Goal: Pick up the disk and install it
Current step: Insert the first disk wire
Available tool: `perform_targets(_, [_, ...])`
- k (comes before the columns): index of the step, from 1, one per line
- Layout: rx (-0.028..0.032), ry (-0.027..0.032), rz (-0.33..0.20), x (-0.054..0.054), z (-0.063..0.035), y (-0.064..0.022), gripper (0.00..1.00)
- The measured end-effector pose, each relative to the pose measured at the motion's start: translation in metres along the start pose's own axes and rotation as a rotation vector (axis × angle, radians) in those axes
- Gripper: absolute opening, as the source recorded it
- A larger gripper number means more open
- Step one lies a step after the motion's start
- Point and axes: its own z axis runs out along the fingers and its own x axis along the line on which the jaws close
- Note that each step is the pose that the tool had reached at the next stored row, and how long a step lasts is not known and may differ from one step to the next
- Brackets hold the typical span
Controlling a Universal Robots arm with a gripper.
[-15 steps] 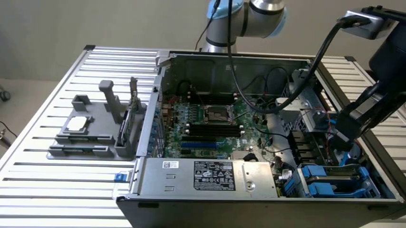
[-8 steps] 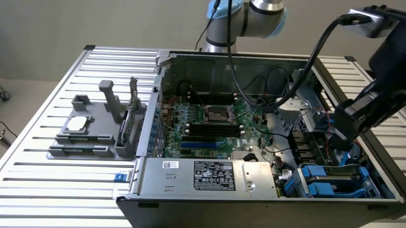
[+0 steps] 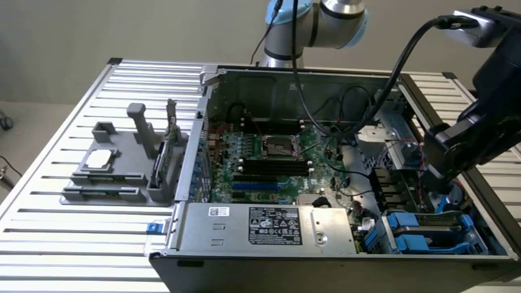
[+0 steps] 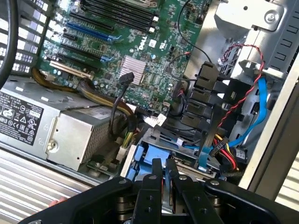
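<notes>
Standing on the table point(image 3: 49, 244): one open computer case point(image 3: 204, 122) and one grey rack point(image 3: 122, 183), the rack just beside the case on the exterior view's left.
Rack load: one small square chip point(image 3: 99, 159), memory sticks in slots and one upright circuit card.
Case contents: one motherboard point(image 3: 269, 159); one silver power supply box point(image 3: 269, 226) along the near wall.
Arm point(image 3: 326, 18): one, carrying one tool point(image 3: 434, 186) that hangs over the case's corner at the exterior view's right.
Disk point(image 3: 411, 235): one made out, low in that corner beside the power supply box and just beneath the tool. Blue carrier frame showing, metal face mostly hidden.
Disk long axis: visible blue frame running along the case's near wall, from the exterior view's left to its right — leading end not to be told.
Wrist view: blue frame right past the tool's tip.
Tool state: fingers close together; cannot tell whether pinching anything thin.
</notes>
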Motion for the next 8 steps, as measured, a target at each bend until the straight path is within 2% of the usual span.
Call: perform_targets(8, [-0.0104,-0.0013,0.112,-0.0001,0.0007,0.0000,0.18])
